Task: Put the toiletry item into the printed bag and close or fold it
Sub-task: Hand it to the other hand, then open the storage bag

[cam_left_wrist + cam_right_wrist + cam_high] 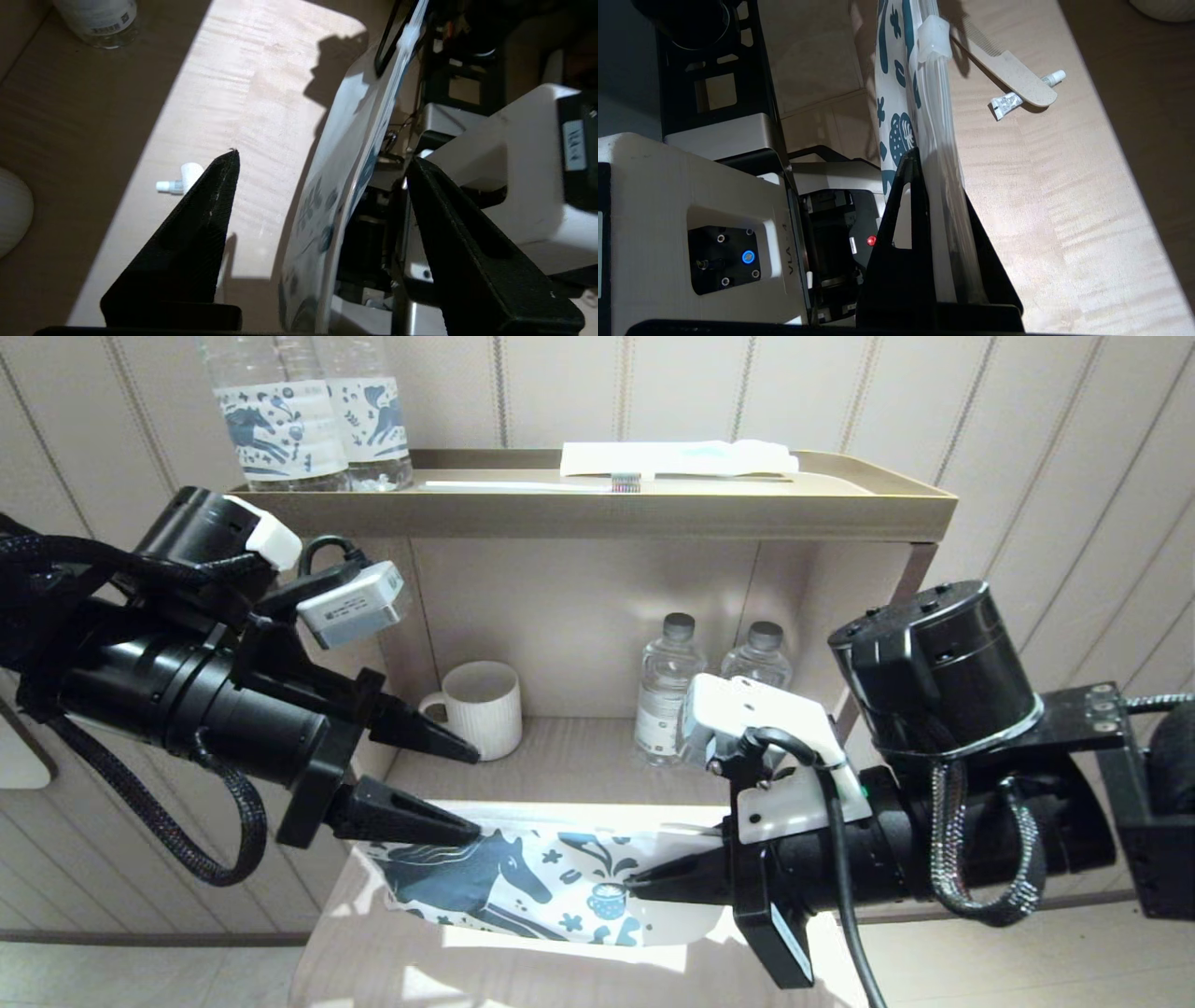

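Black, cone-tipped fingers of the left gripper point(471, 793) fill the left half of the head view, spread wide apart with nothing between them. The lower finger lies at the left end of the flat white pouch printed with a dark blue horse and small motifs point(523, 887), and whether it touches the pouch cannot be told. In the left wrist view the pouch point(327, 196) stands on edge in the gap between the two parted fingers point(205, 224).

Behind the left gripper, in the middle of the head view, a ribbed white ceramic mug point(481, 707) stands on the pale wooden shelf point(560, 761). To its right are two small clear plastic water bottles with grey caps point(667, 686). On the tan tray point(597, 509) at the top are two larger clear bottles with blue horse labels point(313, 420), a thin toothbrush with dark bristles point(532, 483) and a flat white-and-blue wrapped packet point(677, 457).

At lower right of the head view the right gripper point(639, 887) is closed on the right part of the pouch, holding it up above the wooden surface. The right wrist view shows its fingers point(906, 219) pinching the clear zip-top edge of the pouch point(896, 93).

The slim, flat beige comb with a tapering handle point(1008, 70) lies outside the pouch on the sunlit wood, in the upper right of the right wrist view. Its handle rests across a small white tube with a white cap point(1052, 78), and its toothed end passes behind the pouch's white zip slider point(931, 42). The tube point(180, 179) also shows in the left wrist view, partly behind a fingertip.
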Available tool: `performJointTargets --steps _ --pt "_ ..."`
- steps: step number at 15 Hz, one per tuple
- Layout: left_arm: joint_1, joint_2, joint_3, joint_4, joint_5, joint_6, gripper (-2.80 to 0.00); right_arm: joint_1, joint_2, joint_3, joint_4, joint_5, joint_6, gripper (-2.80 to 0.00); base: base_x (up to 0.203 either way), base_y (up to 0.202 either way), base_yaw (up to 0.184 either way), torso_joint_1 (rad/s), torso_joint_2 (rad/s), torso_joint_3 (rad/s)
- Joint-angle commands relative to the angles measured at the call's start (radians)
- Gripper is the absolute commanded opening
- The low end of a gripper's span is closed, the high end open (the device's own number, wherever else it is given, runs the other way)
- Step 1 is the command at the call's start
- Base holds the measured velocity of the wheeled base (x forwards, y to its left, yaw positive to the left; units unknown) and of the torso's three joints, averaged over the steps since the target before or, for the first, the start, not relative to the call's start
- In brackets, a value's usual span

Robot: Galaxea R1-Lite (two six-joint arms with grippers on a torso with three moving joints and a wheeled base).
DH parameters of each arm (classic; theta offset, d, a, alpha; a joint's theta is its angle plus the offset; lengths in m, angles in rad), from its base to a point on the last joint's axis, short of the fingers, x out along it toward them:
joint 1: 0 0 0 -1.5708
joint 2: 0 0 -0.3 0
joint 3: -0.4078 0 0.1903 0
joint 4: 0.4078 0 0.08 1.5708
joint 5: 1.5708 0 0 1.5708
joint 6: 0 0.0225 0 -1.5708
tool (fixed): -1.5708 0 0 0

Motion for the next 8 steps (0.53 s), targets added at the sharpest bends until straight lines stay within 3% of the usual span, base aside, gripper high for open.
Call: performJointTargets --steps 1,8 --pt "-0.042 0.010 -0.027 0.000 -0.005 -0.054 0.00 0.017 0.028 -0.020 0.000 0.003 0.000 -2.80 0.000 0.000 0.000 0.000 0.00 0.000" --pt "-0.139 0.044 -0.026 -0.076 -0.002 -0.114 0.00 0.036 0.077 -0.032 -0.090 0.002 0.070 -2.80 0.000 0.000 0.000 0.000 0.00 0.000"
